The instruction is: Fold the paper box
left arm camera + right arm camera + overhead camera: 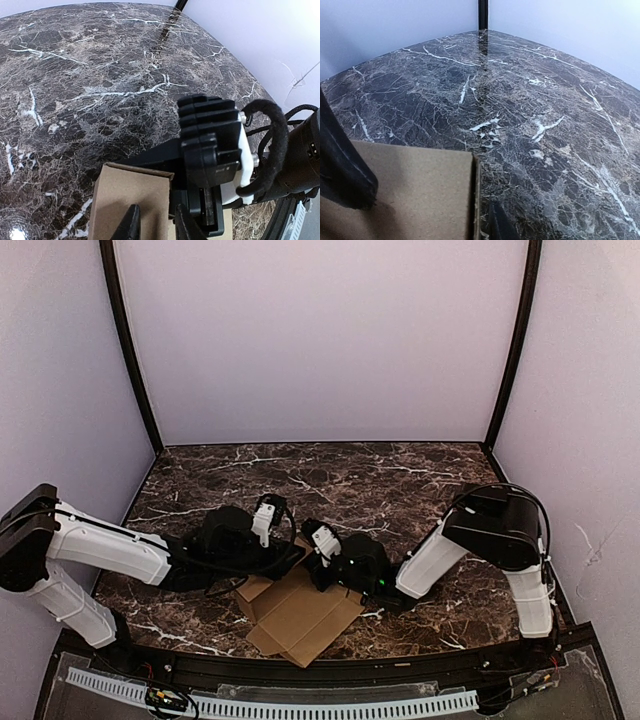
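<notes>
The paper box (300,620) is shown as a plain brown, unmarked cardboard piece, only partly folded. Its flat panels are spread on the bench (400,475) just nearward of the left end effector (290,555) and the right end effector (322,578), with one corner pointed at the near edge. A raised panel (130,200) is seen directly ahead of the left end effector (its straight top edge shows the board's thickness). In the right wrist view, the panel's cut side edge is seen just beside one finger.
</notes>
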You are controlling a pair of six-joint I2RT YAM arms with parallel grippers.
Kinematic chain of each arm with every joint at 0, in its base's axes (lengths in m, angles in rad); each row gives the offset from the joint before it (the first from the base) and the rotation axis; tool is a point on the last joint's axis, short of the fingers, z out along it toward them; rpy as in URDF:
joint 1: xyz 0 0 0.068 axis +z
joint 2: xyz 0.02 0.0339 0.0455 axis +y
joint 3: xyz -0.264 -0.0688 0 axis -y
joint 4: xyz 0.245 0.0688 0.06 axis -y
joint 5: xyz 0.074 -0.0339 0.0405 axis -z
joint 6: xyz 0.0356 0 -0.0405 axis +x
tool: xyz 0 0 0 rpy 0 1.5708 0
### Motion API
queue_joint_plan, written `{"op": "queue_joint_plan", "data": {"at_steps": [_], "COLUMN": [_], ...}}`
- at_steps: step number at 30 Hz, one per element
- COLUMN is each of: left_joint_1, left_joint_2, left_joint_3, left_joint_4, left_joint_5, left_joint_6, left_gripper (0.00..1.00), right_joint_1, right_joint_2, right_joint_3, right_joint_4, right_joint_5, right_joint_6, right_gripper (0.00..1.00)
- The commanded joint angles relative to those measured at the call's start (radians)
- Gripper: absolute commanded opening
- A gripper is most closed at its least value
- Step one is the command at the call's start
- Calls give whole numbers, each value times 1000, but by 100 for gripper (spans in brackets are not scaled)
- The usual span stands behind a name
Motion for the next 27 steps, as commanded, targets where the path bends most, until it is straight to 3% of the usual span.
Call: {"op": "queue_joint_plan", "data": {"at_steps": [1, 17, 23, 27], "left_joint_1": [-2, -3, -3, -4], "left_joint_2": [27, 43, 25, 24], "left_joint_3": [-14, -18, -17, -14], "left_joint_4": [-57, -56, -63, -60], "left_joint_5": [2, -22, -19, -2], "left_joint_6": [-9, -12, -13, -22], "left_gripper": [23, 23, 23, 23], "right_joint_1": [16, 37, 40, 43], "right_joint_2": [-3, -37, -38, -35], "right_joint_3": [-24, -86, -65, -51], "right_joint_4": [70, 62, 46, 36], "right_joint_5": [26, 54, 78, 96], "right_joint_6": [0, 8, 1, -9], "right_gripper": [23, 23, 0, 0]}}
